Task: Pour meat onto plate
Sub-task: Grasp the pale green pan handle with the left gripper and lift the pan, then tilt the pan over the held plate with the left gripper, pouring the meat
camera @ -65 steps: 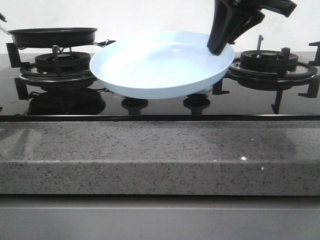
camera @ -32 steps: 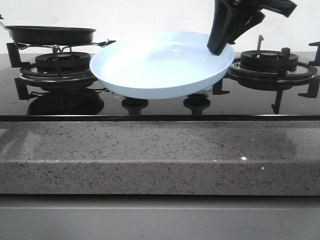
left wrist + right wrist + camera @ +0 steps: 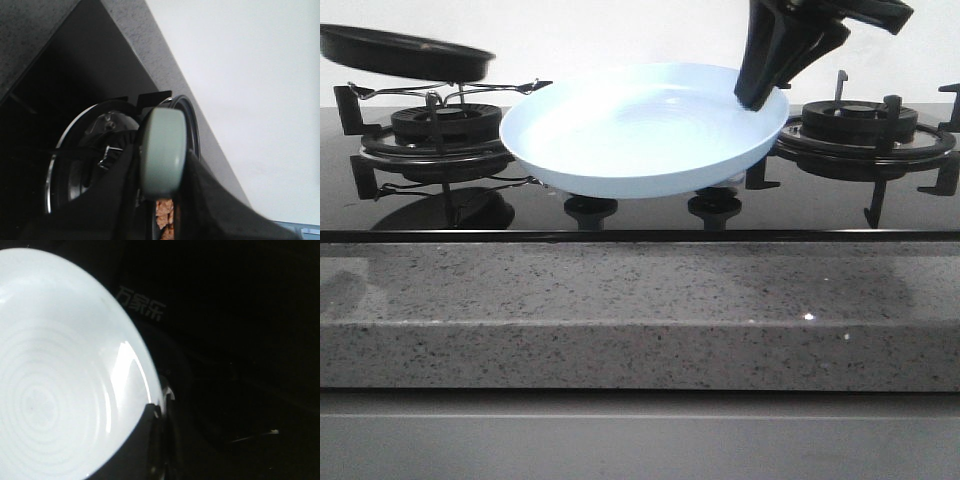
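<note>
Plate: the wide, glossy pale blue round plate (image 3: 645,130) hangs tilted above the black glass hob (image 3: 640,205), between the two burners.
Right tool: the right tool (image 3: 760,92) is clamped on the plate's far right rim.
Pan: the black round frying pan (image 3: 405,52) is raised above the left burner grate (image 3: 440,125), tilted.
Left tool: the left tool (image 3: 160,200) is closed on the pan's pale green handle (image 3: 162,150).
Meat: orange-brown slices of meat (image 3: 164,215) peek out just beneath the handle.
Worktop: the grey speckled stone worktop (image 3: 640,310) runs in front of the hob.
</note>
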`<state>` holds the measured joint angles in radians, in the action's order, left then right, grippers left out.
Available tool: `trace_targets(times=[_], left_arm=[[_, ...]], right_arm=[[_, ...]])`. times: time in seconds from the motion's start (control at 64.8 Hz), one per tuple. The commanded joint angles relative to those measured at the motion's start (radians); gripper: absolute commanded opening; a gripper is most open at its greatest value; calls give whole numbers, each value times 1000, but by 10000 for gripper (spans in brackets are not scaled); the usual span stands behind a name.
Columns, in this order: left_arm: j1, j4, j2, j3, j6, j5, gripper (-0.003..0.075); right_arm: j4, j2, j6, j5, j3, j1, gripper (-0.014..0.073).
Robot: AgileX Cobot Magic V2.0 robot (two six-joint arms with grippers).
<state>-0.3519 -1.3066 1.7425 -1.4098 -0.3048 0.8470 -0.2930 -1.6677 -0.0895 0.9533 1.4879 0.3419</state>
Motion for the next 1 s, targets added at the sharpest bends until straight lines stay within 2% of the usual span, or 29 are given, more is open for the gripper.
trace_targets(times=[0.0,0.139,0.216,0.447,0.586,0.725,0.987], left_arm=[[-3,-151,-78,-28,-25,55,-20],[-3,-241,-96,-28,-79,160,-20],[14,-238,-114,-28,-91,206,-20],[124,-188,-189,7,-184,216,-20],[219,-140,-226,22,-197,190,-20],[304,-129,-260,22,-326,174,-20],[395,48,-353,14,-349,8,-20]], right_arm=[[-26,52,-7,-37,24,-3,-69],[-26,52,-7,-37,24,-3,-69],[-26,52,-7,-37,24,-3,-69],[-26,52,-7,-37,24,-3,-69],[-26,52,-7,-37,24,-3,-69],[-26,52,-7,-37,24,-3,-69],[-26,52,-7,-36,24,-3,-69]])
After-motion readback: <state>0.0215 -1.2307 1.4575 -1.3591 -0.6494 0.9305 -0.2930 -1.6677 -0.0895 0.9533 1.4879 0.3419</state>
